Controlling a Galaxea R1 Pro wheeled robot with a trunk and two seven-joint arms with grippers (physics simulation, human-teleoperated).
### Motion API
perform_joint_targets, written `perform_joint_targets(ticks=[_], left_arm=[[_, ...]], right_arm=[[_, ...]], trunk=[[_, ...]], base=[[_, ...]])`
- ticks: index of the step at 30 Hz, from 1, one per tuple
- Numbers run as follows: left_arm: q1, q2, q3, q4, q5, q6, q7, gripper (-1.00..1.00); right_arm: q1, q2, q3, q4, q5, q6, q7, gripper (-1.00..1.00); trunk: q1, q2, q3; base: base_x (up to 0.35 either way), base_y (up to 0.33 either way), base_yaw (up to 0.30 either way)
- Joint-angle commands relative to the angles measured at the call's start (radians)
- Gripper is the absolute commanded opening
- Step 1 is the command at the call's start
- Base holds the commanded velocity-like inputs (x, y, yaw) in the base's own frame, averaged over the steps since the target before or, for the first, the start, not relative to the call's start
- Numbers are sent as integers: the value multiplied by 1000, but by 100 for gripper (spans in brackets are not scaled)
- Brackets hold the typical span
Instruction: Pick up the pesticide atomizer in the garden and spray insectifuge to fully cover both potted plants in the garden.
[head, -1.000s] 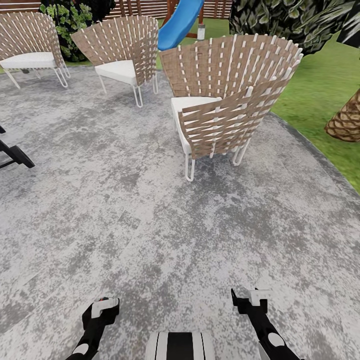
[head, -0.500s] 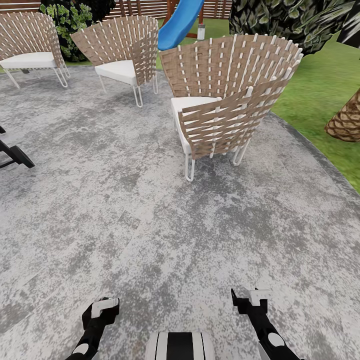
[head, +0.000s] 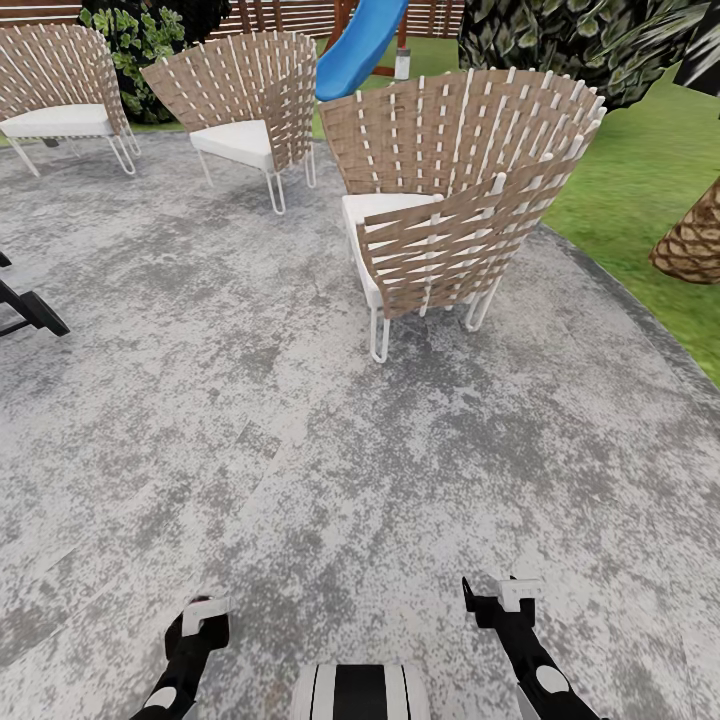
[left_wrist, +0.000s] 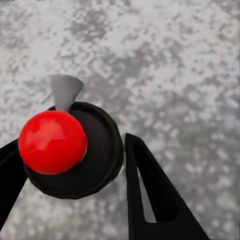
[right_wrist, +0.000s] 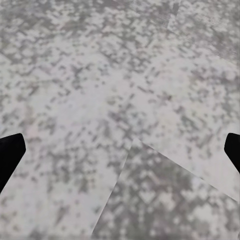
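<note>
In the left wrist view I look end-on at a round dark green body (left_wrist: 97, 150) with a pale grey pointed spout and a red ball on top; it looks like the pesticide atomizer. My left gripper (left_wrist: 72, 142) is shut on it, one black finger (left_wrist: 145, 190) touching its rim. In the head view that gripper (head: 197, 625) hangs low over the grey paved patio (head: 300, 420). My right gripper (head: 497, 600) is open over bare paving, its fingertips (right_wrist: 10, 155) spread wide. The potted plants are out of view. The garden lawn (head: 640, 170) lies at the right.
A wicker chair (head: 450, 200) stands just ahead on the patio, two more chairs (head: 245, 110) behind it at the left. Beyond are a blue slide (head: 355, 45), a brown fence (head: 290, 15), a dark bush (head: 580, 45) and a scaly palm trunk (head: 695, 240). A black frame (head: 30, 310) pokes in at the left edge.
My left gripper has sunk slightly in the head view. The right arm and the scene are unchanged.
</note>
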Motion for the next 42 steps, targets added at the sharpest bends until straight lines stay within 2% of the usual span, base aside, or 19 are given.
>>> perform_joint_targets(ticks=[1, 14, 42], left_arm=[[0, 0, -2, 1, 6, -3, 0, -100], [0, 0, -3, -1, 6, -3, 0, -100], [-1, -2, -4, -3, 6, -3, 0, -100]], right_arm=[[0, 0, 0, 1, 0, -3, 0, 100], [0, 0, 0, 1, 0, -3, 0, 100], [0, 0, 1, 1, 0, -5, -1, 100]], trunk=[[0, 0, -1], [0, 0, -1], [-13, 6, 108]], base=[[0, 0, 0], [0, 0, 0], [0, 0, 0]])
